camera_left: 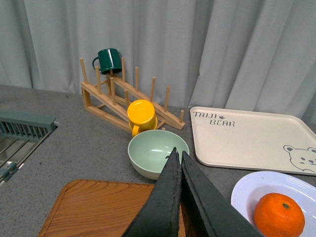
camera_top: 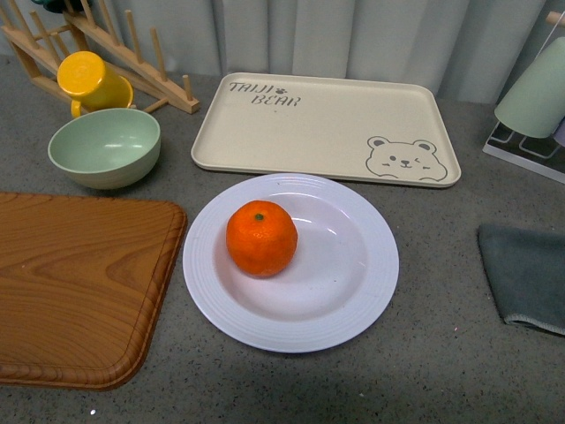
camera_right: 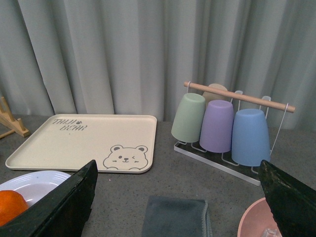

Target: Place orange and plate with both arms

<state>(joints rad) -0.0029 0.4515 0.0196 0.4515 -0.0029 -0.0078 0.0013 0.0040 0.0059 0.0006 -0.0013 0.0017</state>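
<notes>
The orange lies on the left part of the white plate in the middle of the grey table. Neither arm shows in the front view. In the left wrist view my left gripper is shut and empty, raised over the wooden board, with the orange and plate off to one side. In the right wrist view my right gripper is open wide and empty above a grey cloth; the plate and the orange show at the frame's edge.
A beige bear tray lies behind the plate. A pale green bowl, a yellow cup and a wooden rack stand back left. A wooden board lies left, a grey cloth right. A cup rack and a pink bowl stand right.
</notes>
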